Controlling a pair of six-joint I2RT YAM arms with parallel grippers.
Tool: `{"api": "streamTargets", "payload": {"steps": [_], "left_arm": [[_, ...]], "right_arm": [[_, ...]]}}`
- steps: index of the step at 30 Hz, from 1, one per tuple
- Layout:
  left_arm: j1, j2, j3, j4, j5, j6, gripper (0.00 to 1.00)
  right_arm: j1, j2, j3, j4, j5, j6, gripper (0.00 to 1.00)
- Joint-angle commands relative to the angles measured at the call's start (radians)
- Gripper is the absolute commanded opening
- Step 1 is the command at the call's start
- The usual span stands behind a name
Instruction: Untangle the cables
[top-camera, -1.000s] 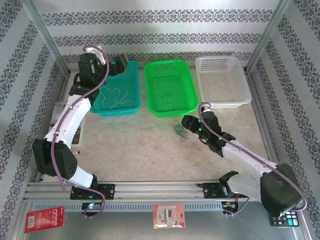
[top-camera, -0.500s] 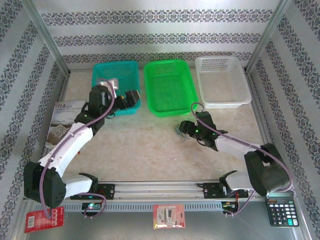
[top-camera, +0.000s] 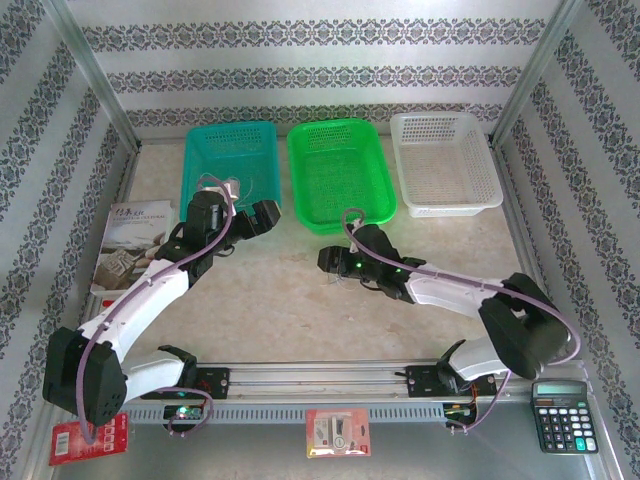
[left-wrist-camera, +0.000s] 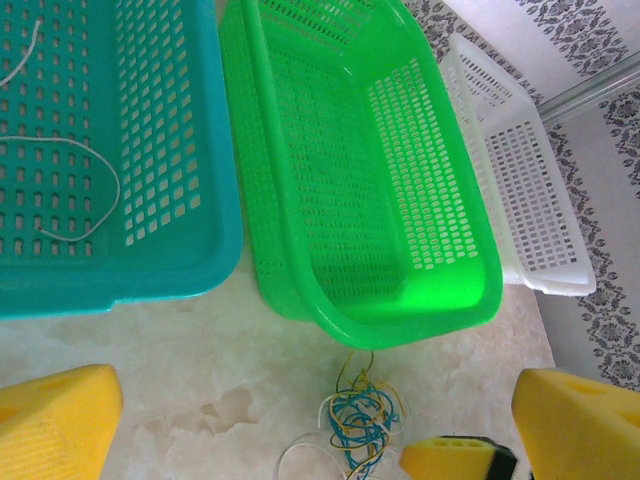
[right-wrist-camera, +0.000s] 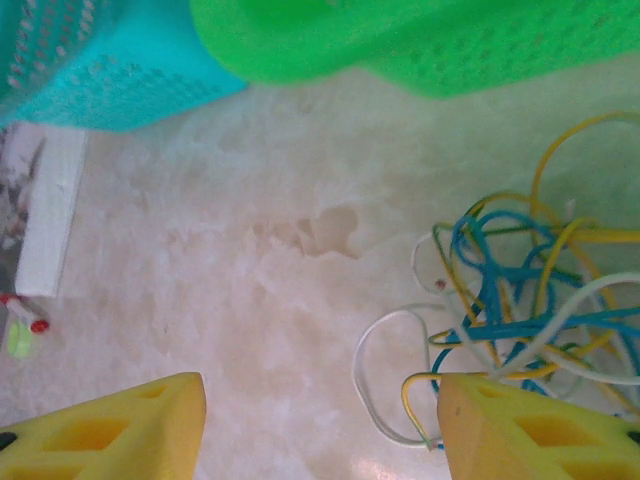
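The cables (right-wrist-camera: 520, 290) form one loose tangle of thin cords in blue, yellow-orange and cream-white. The tangle lies on the table (top-camera: 270, 310) just in front of the green basket (top-camera: 340, 170). Each cord is far thinner than a finger pad and curls in small open loops. In the right wrist view, one cream-white loop strays out to the left of the heap. A separate cream-white cord (left-wrist-camera: 70, 190) lies inside the teal basket (left-wrist-camera: 215, 150).

The right gripper (right-wrist-camera: 320, 390) sits low over the tangle, jaws apart, with nothing clamped between them. One of its yellow wedge-shaped pads hovers above the edge of the heap. The left gripper (left-wrist-camera: 315, 385) hangs near the front of the teal basket, jaws at full spread and empty.

The three baskets, including the white basket (top-camera: 445, 160), are perforated plastic with rounded rims. They stand side by side at the far edge. The table surface is pale, mottled like stone and slightly glossy. Striped, patterned wallpaper covers the walls.
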Motion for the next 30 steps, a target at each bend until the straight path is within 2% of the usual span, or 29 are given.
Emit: {"api": "streamTargets", "payload": {"steps": [1, 5, 8, 14, 30], "left_arm": [[-0.031, -0.030, 0.017, 0.019, -0.019, -0.008, 1.00], [-0.070, -0.047, 0.015, -0.004, -0.053, 0.002, 1.00], [-0.096, -0.050, 0.012, -0.004, -0.066, -0.004, 1.00], [-0.121, -0.023, 0.002, 0.045, -0.054, -0.029, 1.00], [-0.165, 0.021, 0.017, 0.063, -0.065, -0.041, 1.00]], "right_arm": [[-0.048, -0.107, -0.046, -0.040, 0.065, 0.007, 0.62], [-0.119, -0.202, -0.137, -0.097, 0.083, 0.009, 0.58], [-0.158, -0.237, -0.197, -0.107, 0.061, 0.015, 0.50], [-0.140, -0.206, -0.230, -0.072, 0.015, 0.020, 0.34], [-0.065, 0.000, -0.184, 0.054, 0.011, 0.042, 0.27]]}}
